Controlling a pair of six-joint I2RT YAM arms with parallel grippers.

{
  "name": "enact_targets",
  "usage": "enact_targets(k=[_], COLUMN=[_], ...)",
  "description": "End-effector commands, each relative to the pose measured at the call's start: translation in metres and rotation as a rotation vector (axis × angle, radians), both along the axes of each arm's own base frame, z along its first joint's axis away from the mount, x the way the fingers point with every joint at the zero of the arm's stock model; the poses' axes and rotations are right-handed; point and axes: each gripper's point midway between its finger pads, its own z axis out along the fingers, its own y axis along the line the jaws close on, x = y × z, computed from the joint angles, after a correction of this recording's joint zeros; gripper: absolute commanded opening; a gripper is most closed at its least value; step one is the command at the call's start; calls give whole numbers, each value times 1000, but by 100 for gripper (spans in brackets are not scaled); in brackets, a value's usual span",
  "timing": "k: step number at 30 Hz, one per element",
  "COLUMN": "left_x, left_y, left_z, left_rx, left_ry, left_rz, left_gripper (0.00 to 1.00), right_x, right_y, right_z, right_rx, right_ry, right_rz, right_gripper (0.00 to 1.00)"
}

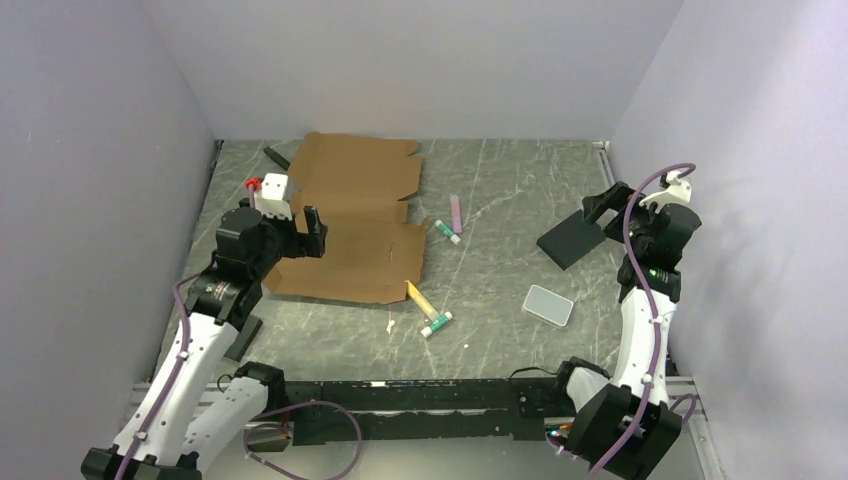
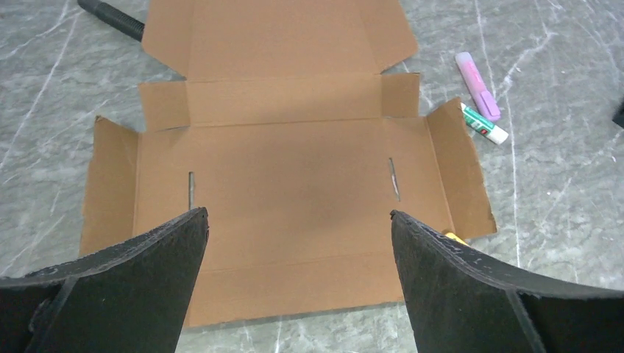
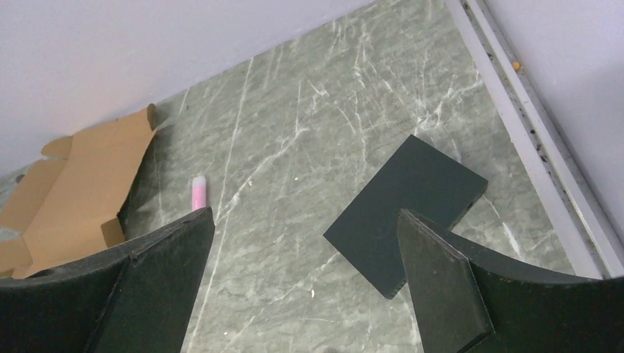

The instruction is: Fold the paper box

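The paper box point(image 1: 360, 215) lies unfolded and flat on the left half of the table, a brown cardboard sheet with creases, side flaps and two slits. The left wrist view shows the paper box point(image 2: 287, 169) spread out below my left gripper point(image 2: 298, 213). That gripper point(image 1: 300, 235) hovers over the sheet's near-left part, jaws wide open and empty. My right gripper point(image 1: 605, 205) hangs open at the far right above a black flat pad point(image 3: 390, 198), with nothing between its fingers point(image 3: 305, 212). In the right wrist view a corner of the paper box point(image 3: 81, 176) shows far left.
A purple highlighter point(image 1: 456, 212) and a green-capped stick point(image 1: 447, 231) lie right of the cardboard. A yellow pen point(image 1: 420, 298) and a white marker point(image 1: 437, 322) lie near its front corner. A translucent lid point(image 1: 548, 304) sits front right, a black rod point(image 1: 277, 157) back left. Walls enclose three sides.
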Motion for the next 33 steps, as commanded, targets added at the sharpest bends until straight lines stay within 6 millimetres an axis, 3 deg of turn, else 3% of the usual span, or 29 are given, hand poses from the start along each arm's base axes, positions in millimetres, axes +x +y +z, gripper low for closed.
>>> enact_targets(k=[1,8,14,24,28,33], left_x=[1,-1,3,25,28,19], left_y=[-17,-36,-61,-106,-132,-165], left_z=[16,10,0,-26,-56,-87], left_rx=[-25,-71,-176,-426,-240,-39], left_ry=[-48,-8,81,348,435,491], left_rz=[-102,-194,-269,-244,-122,-77], left_gripper=[99,99,99,99,100,89], right_x=[5,3,-26,-32,-30,-30], right_y=[-6,15,88,97,98,101], right_z=[26,19,0,-19,-25,-27], right_rx=[3,-49,-220,-218,-208,-204], right_ry=[-65,-82,-197,-147,-133,-132], right_rz=[-36,120,677,764,763,772], right_gripper=[100,100,100,100,100,100])
